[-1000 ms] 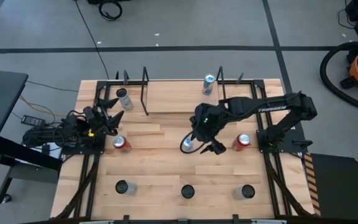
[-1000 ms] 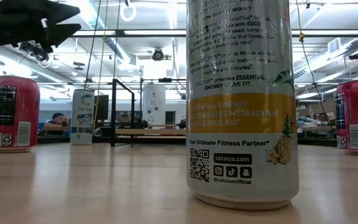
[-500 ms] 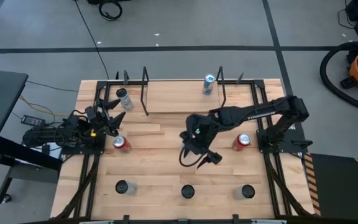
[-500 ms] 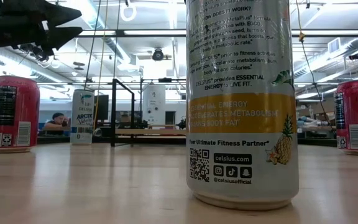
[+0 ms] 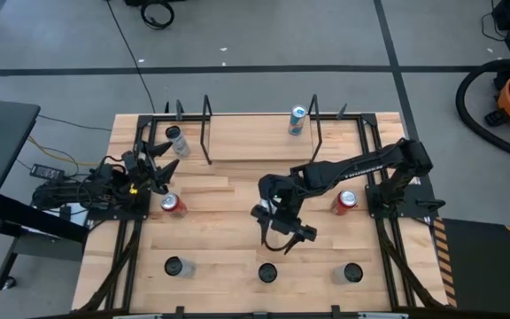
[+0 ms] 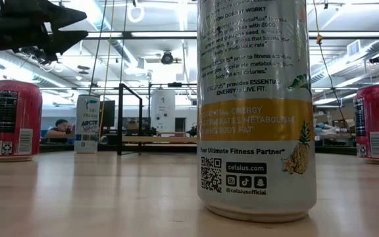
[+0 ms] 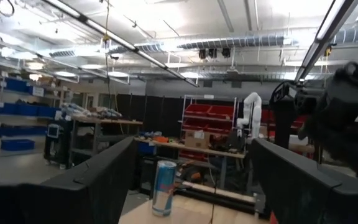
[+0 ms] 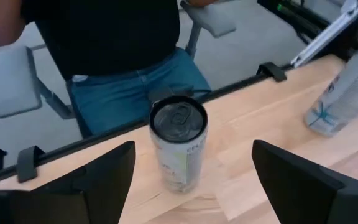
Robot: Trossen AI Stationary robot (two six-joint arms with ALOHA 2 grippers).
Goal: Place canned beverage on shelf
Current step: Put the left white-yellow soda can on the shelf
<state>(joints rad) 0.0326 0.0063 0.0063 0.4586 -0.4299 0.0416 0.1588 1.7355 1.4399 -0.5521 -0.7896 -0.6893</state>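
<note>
Wood boards make up the table (image 5: pixel 228 257), and the shelf (image 5: pixel 255 137) sits along its far edge, with black rod frames at its ends. One blue and silver can (image 5: pixel 297 120) stands on the shelf near the right frame. A silver can (image 5: pixel 176 140) stands just off the shelf's left end. Two red cans stand on the table, one (image 5: pixel 172 204) near the left edge and one (image 5: pixel 347 200) near the right edge. Three more cans stand in a row along the near edge: one at the left (image 5: pixel 174 266), one in the middle (image 5: pixel 266 273) and one at the right (image 5: pixel 352 274). The right gripper (image 5: pixel 282 232) hangs over the middle of the table, near the middle can but not touching it. Its jaws are spread wide and hold nothing. In the right wrist view that can (image 8: pixel 179 149) stands upright between the two dark fingers (image 8: pixel 98 180), well ahead of them, and a person in jeans (image 8: pixel 129 93) sits past the table's edge. The left gripper (image 5: pixel 156 164) waits by the left edge, beside the red can there, with its jaws spread too.
</note>
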